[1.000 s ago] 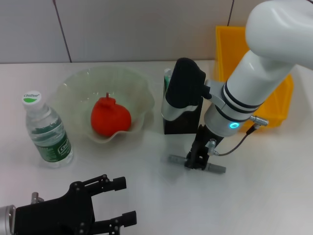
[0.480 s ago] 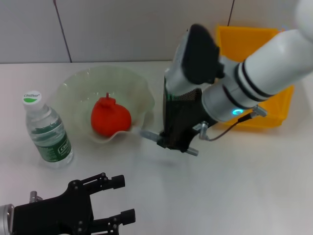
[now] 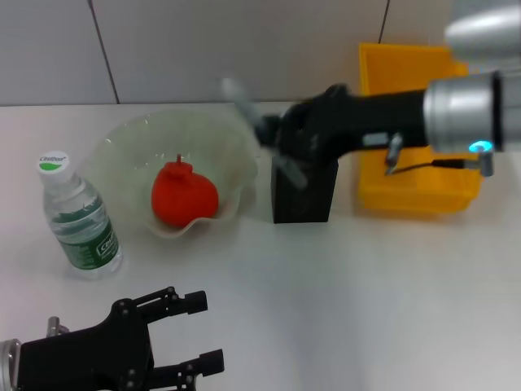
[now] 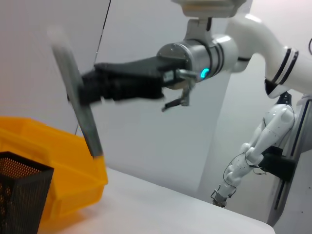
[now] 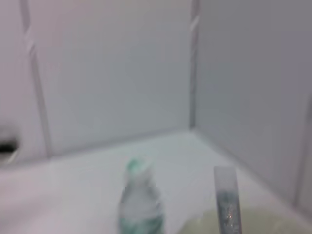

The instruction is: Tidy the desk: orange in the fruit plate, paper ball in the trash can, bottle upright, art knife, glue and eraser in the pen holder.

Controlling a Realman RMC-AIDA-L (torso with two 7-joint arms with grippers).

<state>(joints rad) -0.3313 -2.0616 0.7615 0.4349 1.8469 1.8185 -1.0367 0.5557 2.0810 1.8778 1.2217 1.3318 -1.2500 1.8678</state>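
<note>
Glue, a grey stick, is held in the jaws of the right gripper, tilted, above the pen holder and clear of it. In the left wrist view the same stick is seen slanting, its lower end above the yellow trash can, with the mesh cup at the corner. The black pen holder stands on the white worktop between the fruit plate and the trash can. The orange lies inside the pale green plate. The bottle stands upright on the worktop beside the plate, cap on; it is also seen, blurred, in the right wrist view, with the grey stick nearer the camera. The left gripper is parked low at the near edge of the worktop, its jaws spread with nothing between them.
</note>
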